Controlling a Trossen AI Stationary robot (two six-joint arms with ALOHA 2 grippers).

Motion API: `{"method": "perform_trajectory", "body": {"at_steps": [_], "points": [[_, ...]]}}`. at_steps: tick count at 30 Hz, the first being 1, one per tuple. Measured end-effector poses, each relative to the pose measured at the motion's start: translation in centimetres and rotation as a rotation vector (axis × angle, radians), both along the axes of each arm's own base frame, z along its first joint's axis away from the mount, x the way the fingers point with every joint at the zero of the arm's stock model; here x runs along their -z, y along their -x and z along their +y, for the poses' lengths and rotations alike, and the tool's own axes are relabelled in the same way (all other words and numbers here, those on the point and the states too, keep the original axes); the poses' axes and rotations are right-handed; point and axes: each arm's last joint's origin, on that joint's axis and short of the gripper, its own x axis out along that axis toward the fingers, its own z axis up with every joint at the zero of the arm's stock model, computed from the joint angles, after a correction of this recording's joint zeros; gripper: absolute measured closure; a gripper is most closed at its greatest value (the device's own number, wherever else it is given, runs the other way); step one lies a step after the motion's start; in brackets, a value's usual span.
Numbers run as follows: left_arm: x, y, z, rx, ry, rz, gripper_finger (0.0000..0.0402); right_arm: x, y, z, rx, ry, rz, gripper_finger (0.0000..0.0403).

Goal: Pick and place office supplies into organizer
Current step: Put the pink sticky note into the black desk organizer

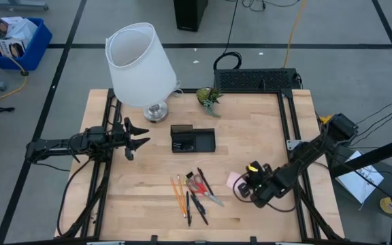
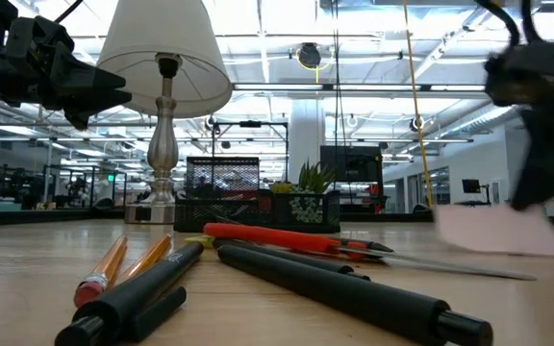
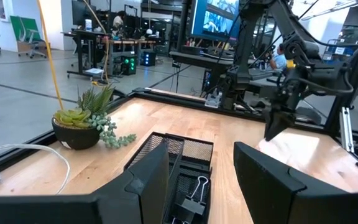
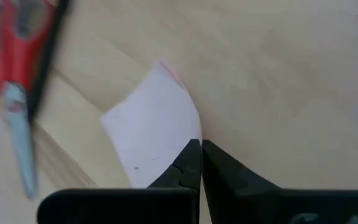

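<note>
The pink sticky-note pad is near the table's right front, and my right gripper is shut at its edge, pointing down at a slant. To its left, red-handled scissors, orange pencils and black pens lie flat on the wood. The black organizer rests at the table's middle with a black clip inside. My left gripper hovers open and level just left of the organizer, touching nothing. My right gripper pinches the sticky-note pad's edge between the tips of its two shut fingers. The fingers come from above and from the table's right, slanting down. The paper curves up toward the fingers; one sheet or several, I cannot tell. How much of it is clear of the wood is unclear.
A white-shaded lamp stands at the far left, a small green plant at the far middle, and a black wire rack behind the far edge. Bare wood lies between the organizer and the right gripper.
</note>
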Motion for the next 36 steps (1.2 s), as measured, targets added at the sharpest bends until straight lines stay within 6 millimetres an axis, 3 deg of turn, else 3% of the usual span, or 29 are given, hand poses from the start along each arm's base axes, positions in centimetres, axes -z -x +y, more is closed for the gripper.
{"method": "perform_trajectory", "body": {"at_steps": [10, 16, 21, 27, 36], "points": [[0.0, 0.0, 0.0, 0.0, 0.0, 0.001, 0.0215, -1.6, -4.1, -3.0, -0.174, 0.253, -0.14, 0.0403], [0.0, 0.0, 0.0, 0.0, 0.0, 0.001, 0.0215, -4.9, -6.5, -4.5, -0.447, 0.508, -0.261, 0.0403], [0.0, 0.0, 0.0, -0.001, 0.0, 0.001, 0.0215, -7.2, -7.3, -7.1, -0.466, 0.665, -0.305, 0.0403], [0.0, 0.0, 0.0, 0.0, 0.0, 0.001, 0.0215, -6.9, -8.6, -11.1, -0.607, 0.677, -0.246, 0.0403], [0.0, 0.0, 0.0, 0.0, 0.0, 0.001, 0.0215, -6.3, -8.8, -15.3, -0.614, 0.562, -0.233, 0.0403]]}}
